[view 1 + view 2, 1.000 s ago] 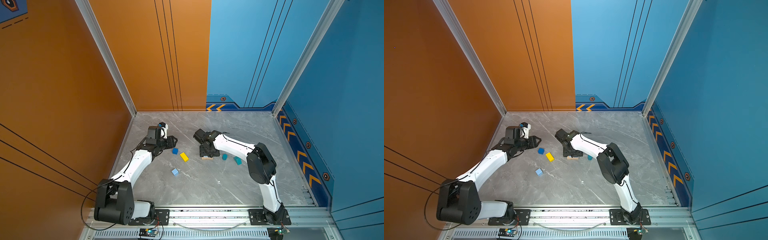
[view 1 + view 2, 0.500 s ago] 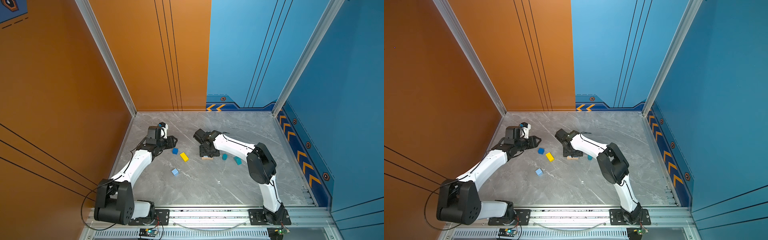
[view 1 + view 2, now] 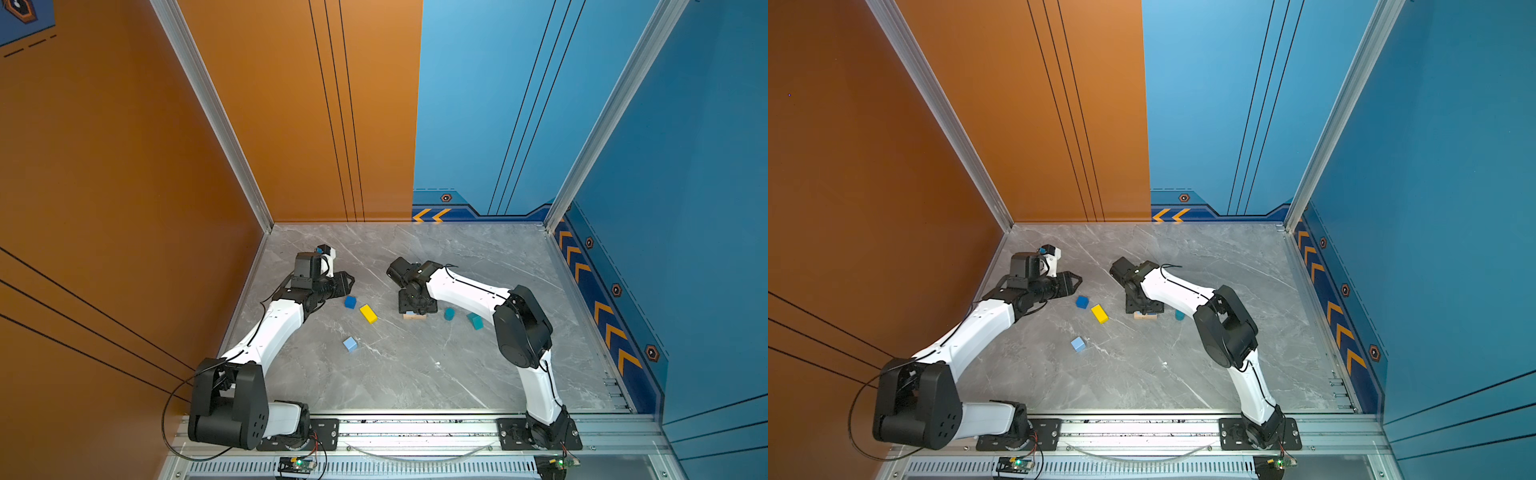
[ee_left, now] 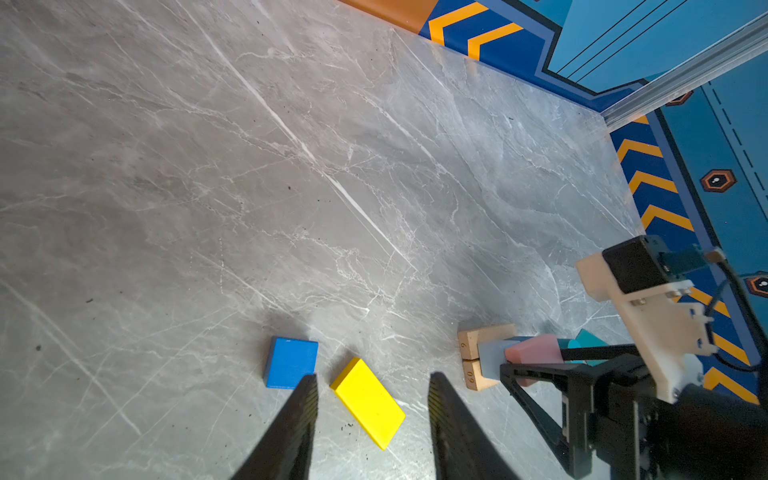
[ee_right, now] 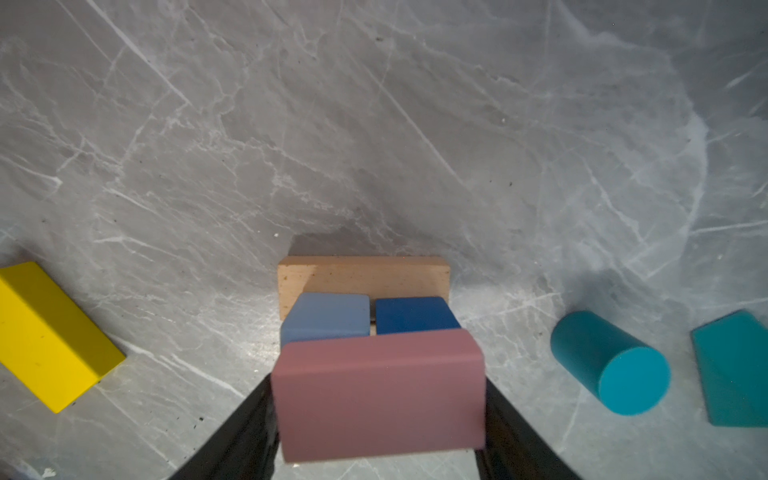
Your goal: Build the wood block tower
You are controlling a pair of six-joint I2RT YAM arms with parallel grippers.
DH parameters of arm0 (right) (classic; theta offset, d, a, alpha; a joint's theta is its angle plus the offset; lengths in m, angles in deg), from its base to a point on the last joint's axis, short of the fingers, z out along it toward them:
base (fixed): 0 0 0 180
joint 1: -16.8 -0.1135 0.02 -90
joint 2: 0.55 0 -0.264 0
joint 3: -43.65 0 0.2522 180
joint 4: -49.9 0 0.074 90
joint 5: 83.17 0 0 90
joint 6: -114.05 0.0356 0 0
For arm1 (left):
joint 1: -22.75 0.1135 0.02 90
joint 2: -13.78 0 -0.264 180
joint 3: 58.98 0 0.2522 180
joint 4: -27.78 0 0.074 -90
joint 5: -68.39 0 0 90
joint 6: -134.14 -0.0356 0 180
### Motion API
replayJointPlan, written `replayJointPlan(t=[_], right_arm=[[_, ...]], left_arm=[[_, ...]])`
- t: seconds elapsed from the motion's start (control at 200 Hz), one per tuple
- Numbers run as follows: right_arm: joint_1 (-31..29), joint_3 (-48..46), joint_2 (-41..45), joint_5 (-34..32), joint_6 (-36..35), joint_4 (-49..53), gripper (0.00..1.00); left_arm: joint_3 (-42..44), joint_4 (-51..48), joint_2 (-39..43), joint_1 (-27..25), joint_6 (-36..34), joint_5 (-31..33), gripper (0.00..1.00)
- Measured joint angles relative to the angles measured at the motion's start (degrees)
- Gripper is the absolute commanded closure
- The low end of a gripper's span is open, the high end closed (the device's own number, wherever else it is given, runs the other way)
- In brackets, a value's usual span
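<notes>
Tower base: we record two tan planks (image 4: pixel 468 349) lying side by side on the grey marbled table (image 3: pixel 415 374), near its middle. On them stand the stacked light blue cube (image 5: pixel 326 316) and the stacked dark blue cube (image 5: pixel 415 313), side by side with a thin gap between

Pink slab (image 5: pixel 374 415): we find it over those two cubes, its long side spanning both. We cannot tell whether it rests on them

Right gripper (image 5: pixel 378 384): it points down over the base. Its fingers (image 5: pixel 241 436) are closing on the slab's two short ends, so we enter it as not yet clamped on the slab

Left gripper (image 3: pixel 349 281): it sits well above the table on the orange wall (image 3: pixel 124 208) side. We see its fingers apart with nothing between them

Loose stock, all on the table:
- loose dark blue cube (image 3: pixel 350 302), below the left fingertips
- yellow bar (image 3: pixel 368 313), lying flat between that cube and the base
- loose light blue cube (image 3: pixel 350 344), apart from the rest, toward the front rail (image 3: pixel 415 428)
- teal cylinder (image 3: pixel 449 313), standing upright, near the base on the right arm's side
- teal prism (image 3: pixel 475 321), just beyond the cylinder
</notes>
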State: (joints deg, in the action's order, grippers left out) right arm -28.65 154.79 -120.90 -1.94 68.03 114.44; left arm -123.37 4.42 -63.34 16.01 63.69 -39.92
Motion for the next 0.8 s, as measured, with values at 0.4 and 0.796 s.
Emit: replayJointPlan(t=[0.4,0.796], right_arm=[[0.00,0.00,-0.42,0.20,0.00,-0.37,0.34],[0.00,0.00,-0.42,0.22,0.46,-0.42,0.36]], left_arm=[[0.20,0.00,0.11,0.00,0.00,0.00,0.54],[0.74,0.02,0.22,0.37,0.02,-0.02,0.54]])
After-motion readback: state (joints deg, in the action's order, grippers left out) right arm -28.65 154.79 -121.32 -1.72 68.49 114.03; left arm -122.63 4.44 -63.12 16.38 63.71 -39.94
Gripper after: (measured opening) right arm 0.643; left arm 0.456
